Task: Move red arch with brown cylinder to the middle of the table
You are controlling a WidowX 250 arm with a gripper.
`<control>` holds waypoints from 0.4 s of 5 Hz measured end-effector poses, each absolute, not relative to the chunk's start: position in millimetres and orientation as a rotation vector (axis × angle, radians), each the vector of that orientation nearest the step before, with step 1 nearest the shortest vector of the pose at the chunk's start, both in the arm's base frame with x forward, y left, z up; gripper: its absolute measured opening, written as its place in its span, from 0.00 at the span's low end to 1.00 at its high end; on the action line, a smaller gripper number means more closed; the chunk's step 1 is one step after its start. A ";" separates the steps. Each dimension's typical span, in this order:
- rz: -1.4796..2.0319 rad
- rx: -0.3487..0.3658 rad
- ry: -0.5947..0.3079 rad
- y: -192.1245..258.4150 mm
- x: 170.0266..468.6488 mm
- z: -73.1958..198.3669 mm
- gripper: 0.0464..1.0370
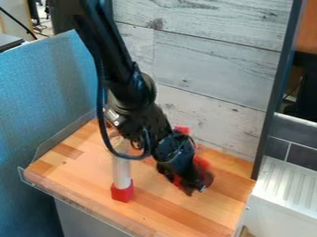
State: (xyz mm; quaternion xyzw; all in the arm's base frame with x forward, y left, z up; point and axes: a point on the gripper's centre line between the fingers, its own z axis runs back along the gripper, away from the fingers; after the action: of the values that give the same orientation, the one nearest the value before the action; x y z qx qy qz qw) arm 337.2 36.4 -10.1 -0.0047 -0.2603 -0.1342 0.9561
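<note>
**Camera view: my claw (195, 190) is low at the red arch (202, 163)**

My arm (127, 95) slants down from the top edge across the table (158, 210), probably because the arch lies out toward the picture's right, off the middle. My claw hangs in front of it, tilted the same way, an angle that would suit taking it from above. Whether I am open or closed, or have hold of anything, I cannot tell. The arch is partly hidden behind me, with red showing around my claw; the brownish patch (208, 177) beside me is likely the brown cylinder, though I cannot make out how it sits against the arch. If it lies loose, a quick lift could shed it, so I judge a slow, level carry best.

Toward the picture's left, a pale cylinder (122, 171) stands upright on a red block (123, 191), its broad foot. That tall stack is the chief obstacle: my way to the middle leads toward it, and my looping cable (101, 115) hangs near its top. Another red piece (182, 130) shows behind my wrist, near the plank wall (213, 60).
</note>
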 end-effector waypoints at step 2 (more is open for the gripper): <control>-0.287 -0.014 -0.499 35.5 329.2 -26.3 0.56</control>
State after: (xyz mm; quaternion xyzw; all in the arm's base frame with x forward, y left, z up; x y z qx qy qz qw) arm 329.2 35.5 -26.3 -0.0067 -0.2461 -0.1415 0.9588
